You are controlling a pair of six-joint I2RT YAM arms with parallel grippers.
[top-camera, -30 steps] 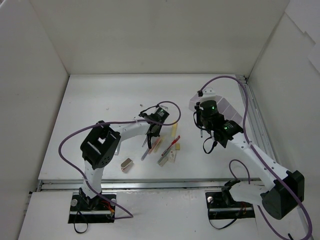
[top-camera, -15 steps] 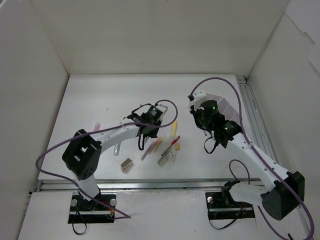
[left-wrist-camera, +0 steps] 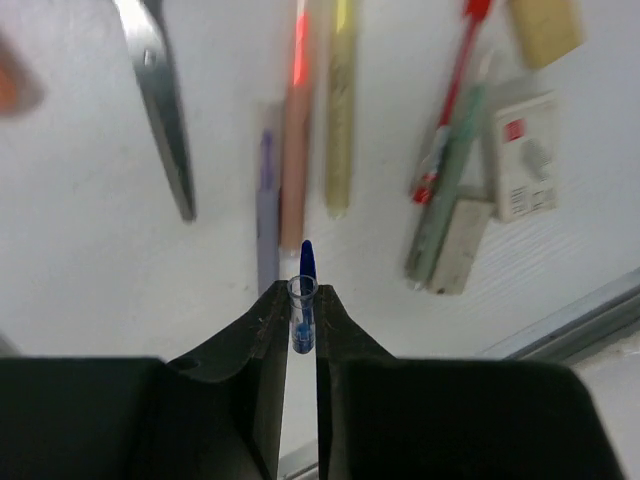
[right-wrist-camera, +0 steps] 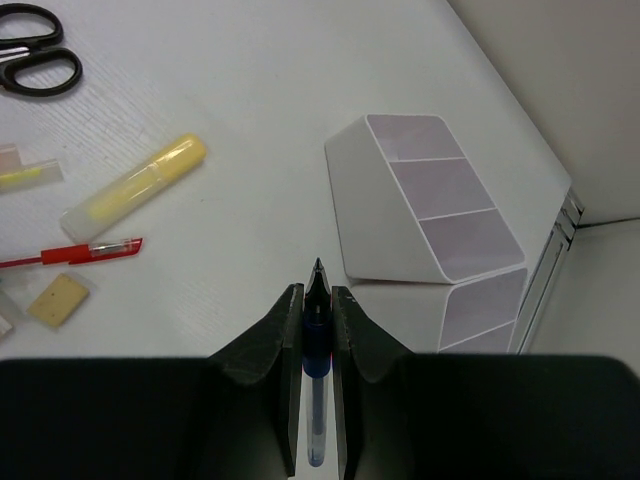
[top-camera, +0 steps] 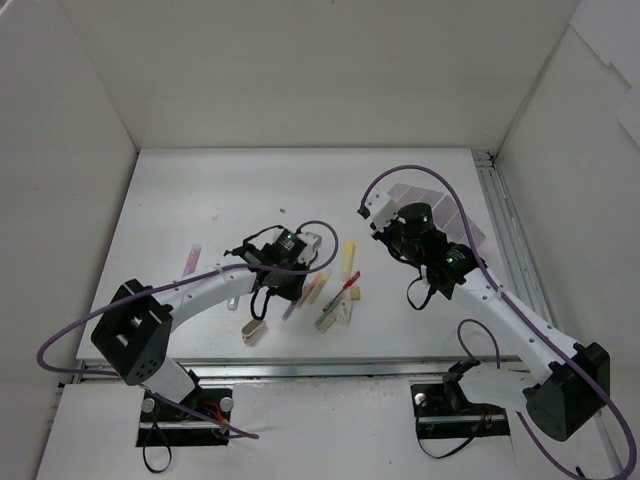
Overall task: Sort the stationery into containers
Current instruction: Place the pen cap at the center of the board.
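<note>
Top external, white table (top-camera: pixel 200 200), white walls (top-camera: pixel 300 70), left gripper (left-wrist-camera: pixel 303 292) and right gripper (right-wrist-camera: pixel 317 292) pinching pens (left-wrist-camera: pixel 306 258) (right-wrist-camera: pixel 316 350)

White arm links (top-camera: pixel 200 290), black joints (top-camera: pixel 130 335), looping purple cables (top-camera: pixel 415 168), seemingly green wrist lights (top-camera: pixel 418 212), black tapered fingers (left-wrist-camera: pixel 262 345)

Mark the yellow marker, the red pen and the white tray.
yellow marker (right-wrist-camera: pixel 135 188), right wrist view, mid-barrel.
red pen (right-wrist-camera: pixel 70 254), right wrist view, mid-shaft.
white tray (right-wrist-camera: pixel 378 215), right wrist view, outer side wall.
</note>
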